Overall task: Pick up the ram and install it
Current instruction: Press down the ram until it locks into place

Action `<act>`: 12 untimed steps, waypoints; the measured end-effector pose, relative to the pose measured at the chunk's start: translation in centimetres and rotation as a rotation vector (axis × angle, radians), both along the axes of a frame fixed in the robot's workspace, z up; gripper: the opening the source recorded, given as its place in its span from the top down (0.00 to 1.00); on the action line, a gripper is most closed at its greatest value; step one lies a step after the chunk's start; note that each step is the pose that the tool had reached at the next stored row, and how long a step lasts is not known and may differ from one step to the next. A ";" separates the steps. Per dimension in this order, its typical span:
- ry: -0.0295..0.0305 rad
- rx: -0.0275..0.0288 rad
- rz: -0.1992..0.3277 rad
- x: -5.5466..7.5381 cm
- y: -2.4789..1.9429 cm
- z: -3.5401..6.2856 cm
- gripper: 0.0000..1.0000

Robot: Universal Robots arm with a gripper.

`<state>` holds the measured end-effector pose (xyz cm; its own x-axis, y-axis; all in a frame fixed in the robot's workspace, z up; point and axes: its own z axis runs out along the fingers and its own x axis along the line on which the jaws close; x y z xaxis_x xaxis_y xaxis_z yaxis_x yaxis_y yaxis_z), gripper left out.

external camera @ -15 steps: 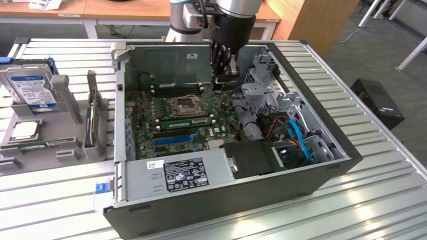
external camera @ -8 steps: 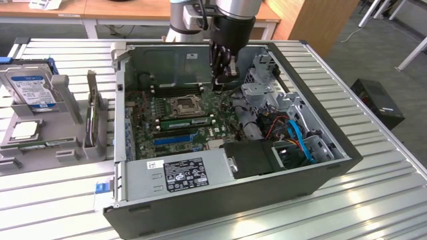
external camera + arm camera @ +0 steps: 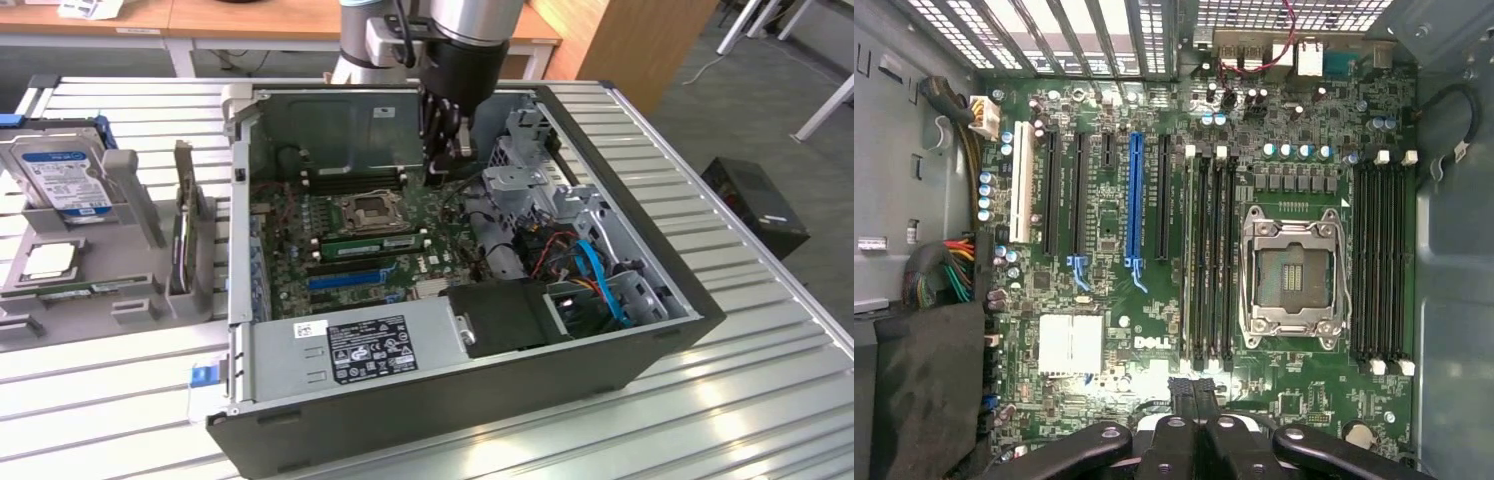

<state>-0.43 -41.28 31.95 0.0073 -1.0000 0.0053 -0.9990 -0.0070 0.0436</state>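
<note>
Above the motherboard (image 3: 296,222) in the open computer case (image 3: 334,115), the hand (image 3: 450,158) hung shut and empty, with the ram (image 3: 371,243) standing in a memory slot just beside the CPU socket (image 3: 370,210); seating it well probably called for straight, even downward pressure.

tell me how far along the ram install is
Done, it seems: the ram sits in a slot beside the processor socket. In hand: nothing; the jaws hang shut above the board. Left: whether it is fully latched cannot be told.
</note>
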 end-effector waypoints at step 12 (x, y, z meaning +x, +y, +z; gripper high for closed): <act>0.0000 -0.0001 0.000 0.0 0.00 -0.56 0.90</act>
